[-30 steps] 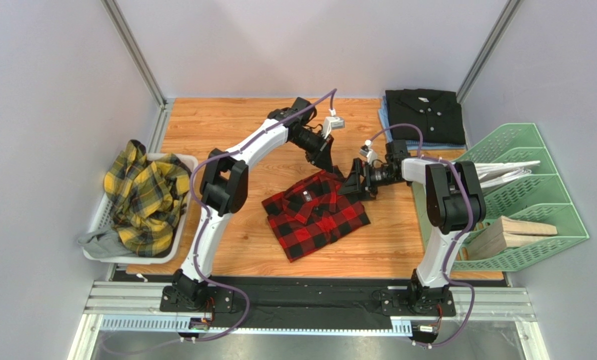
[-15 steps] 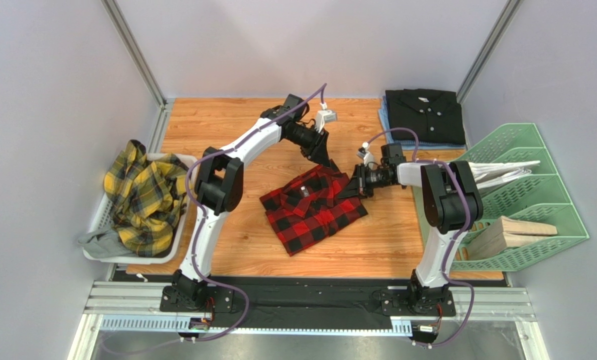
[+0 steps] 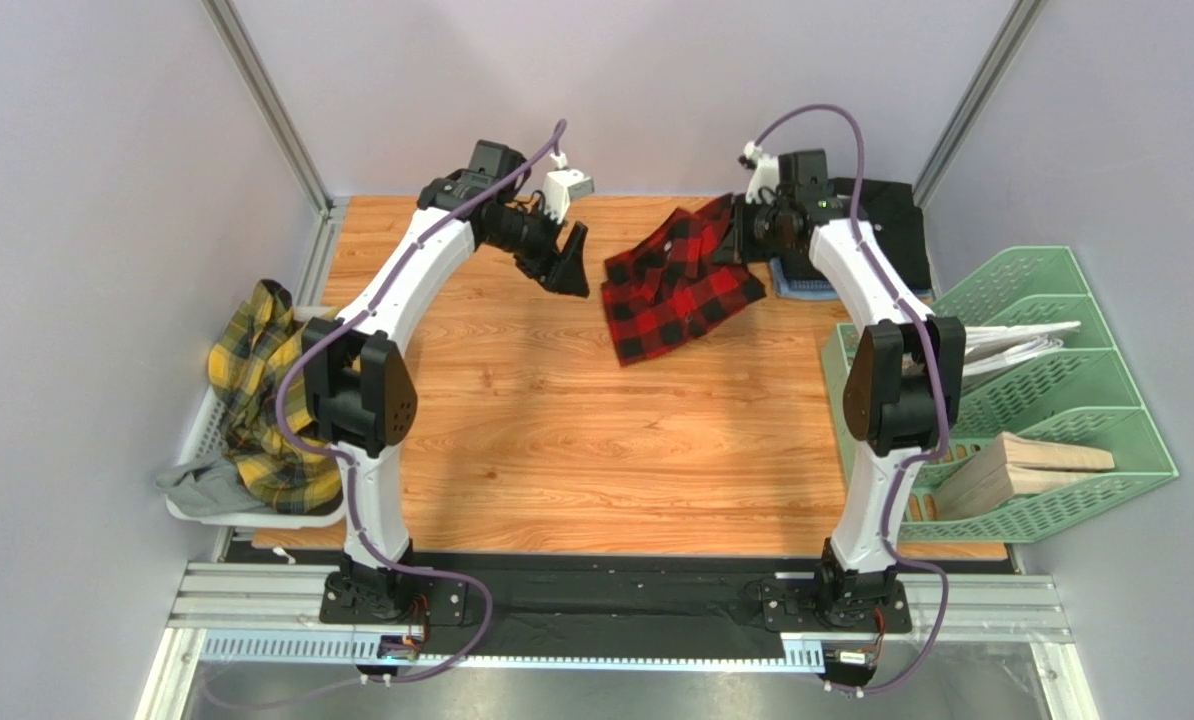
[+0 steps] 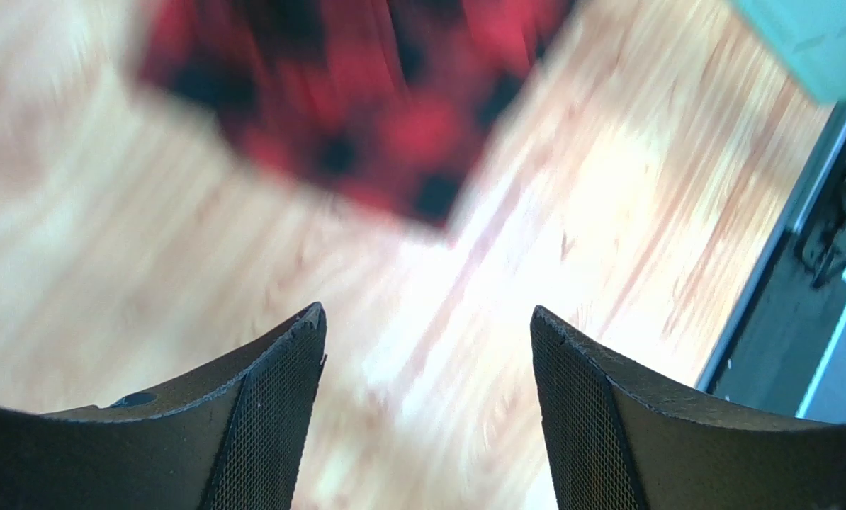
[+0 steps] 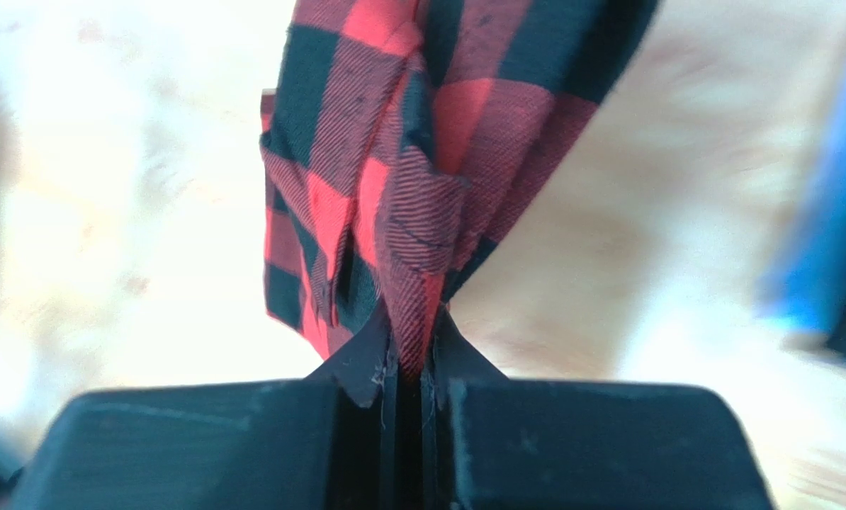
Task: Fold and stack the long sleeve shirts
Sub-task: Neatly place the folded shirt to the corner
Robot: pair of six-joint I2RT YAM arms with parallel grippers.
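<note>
- Red-and-black check shirt (image 3: 678, 282): one. A bunched fold is pinched in the right gripper (image 3: 758, 237), and the rest trails from it, its far part still on the table (image 3: 618, 435).
- Right gripper: one. Its jaws are clamped tight on the check cloth, which fans out directly ahead of the fingertips in the right wrist view.
- Left gripper (image 3: 570, 263): one. Its jaws stand apart and hold nothing. The check shirt is just beside it on its right, not touching.
- Plain black shirt (image 3: 901, 225): one. It lies folded just right of the right gripper.
- Yellow-and-dark plaid shirt (image 3: 280, 398): one. It is heaped in a white basket (image 3: 198, 428), well apart from the left gripper, nearer the arm bases.
- Green rack (image 3: 1009, 285): one. It stands right of the right arm.
</note>
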